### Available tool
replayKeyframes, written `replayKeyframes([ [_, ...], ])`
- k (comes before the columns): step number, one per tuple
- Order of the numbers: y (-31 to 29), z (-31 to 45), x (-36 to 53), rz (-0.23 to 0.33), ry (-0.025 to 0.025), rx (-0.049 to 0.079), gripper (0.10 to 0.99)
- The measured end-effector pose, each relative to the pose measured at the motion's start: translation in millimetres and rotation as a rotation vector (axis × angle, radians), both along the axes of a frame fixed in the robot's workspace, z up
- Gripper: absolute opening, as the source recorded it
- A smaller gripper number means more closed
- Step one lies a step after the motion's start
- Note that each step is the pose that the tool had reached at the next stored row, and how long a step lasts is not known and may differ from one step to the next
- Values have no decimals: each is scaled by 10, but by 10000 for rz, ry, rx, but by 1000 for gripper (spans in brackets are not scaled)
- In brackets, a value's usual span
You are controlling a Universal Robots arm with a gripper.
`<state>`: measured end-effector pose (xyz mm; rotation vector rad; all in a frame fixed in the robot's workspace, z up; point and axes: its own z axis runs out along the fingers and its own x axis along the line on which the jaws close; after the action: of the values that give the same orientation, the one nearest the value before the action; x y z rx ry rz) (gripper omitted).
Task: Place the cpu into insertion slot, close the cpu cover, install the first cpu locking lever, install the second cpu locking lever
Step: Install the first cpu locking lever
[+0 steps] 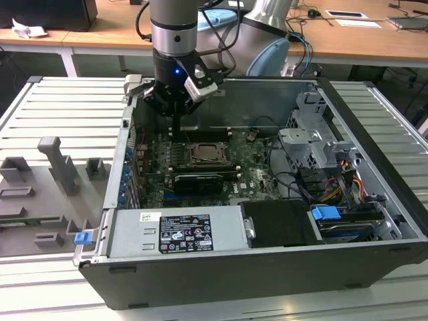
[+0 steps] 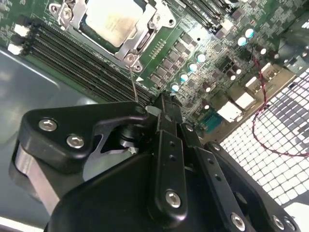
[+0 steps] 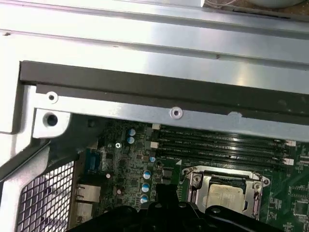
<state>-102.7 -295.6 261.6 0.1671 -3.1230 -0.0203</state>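
We find the cpu [image 2: 113,21] seated beneath the closed cpu cover [image 2: 141,42]. The gripper [image 2: 163,102], jaws apparently closed, sits at the upright locking lever [image 2: 133,82], evidently to bear on it.

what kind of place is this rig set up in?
Probably a robotics lab or test workshop. An open computer case sits on a slatted metal table, a robot arm reaches down into it, and wooden office desks stand behind.

gripper [image 1: 175,128] over motherboard [image 1: 257,166] — near insertion slot [image 1: 210,155], open case [image 1: 267,271]
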Motion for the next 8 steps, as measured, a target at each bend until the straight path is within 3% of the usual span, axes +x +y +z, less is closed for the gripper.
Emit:
replayKeyframes([
  [3,51,-2,30,-37,0,16,106],
  [8,57,-37,298,-126,0,52,106],
])
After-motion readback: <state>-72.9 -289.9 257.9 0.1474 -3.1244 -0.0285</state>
